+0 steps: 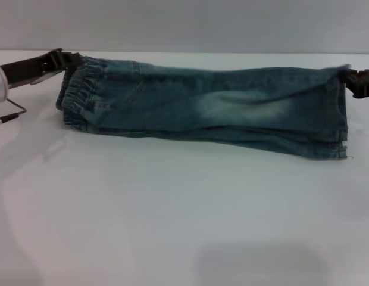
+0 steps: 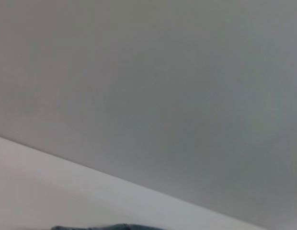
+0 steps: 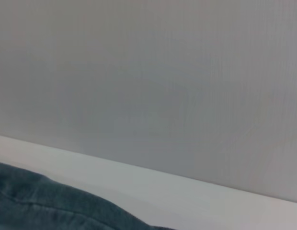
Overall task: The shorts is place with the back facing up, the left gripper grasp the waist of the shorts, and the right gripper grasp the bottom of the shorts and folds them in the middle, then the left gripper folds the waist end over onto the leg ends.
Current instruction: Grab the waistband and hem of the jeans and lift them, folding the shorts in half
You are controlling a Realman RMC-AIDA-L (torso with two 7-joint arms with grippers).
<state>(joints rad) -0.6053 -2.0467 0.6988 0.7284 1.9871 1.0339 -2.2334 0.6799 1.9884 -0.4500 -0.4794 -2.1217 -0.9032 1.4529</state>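
Note:
The blue denim shorts (image 1: 202, 101) are doubled lengthwise and stretched sideways across the back of the white table (image 1: 172, 208). The elastic waist (image 1: 77, 95) is at the left and the leg ends (image 1: 339, 119) are at the right. My left gripper (image 1: 68, 61) is shut on the waist's upper corner. My right gripper (image 1: 351, 80) is shut on the upper corner of the leg ends. A thin strip of the shorts (image 2: 110, 227) shows in the left wrist view, and a larger patch of the shorts (image 3: 38, 206) in the right wrist view. Neither wrist view shows fingers.
A grey wall (image 1: 184, 24) rises behind the table's far edge. A thin cable (image 1: 12, 113) loops off my left arm at the left edge. Bare white tabletop stretches in front of the shorts.

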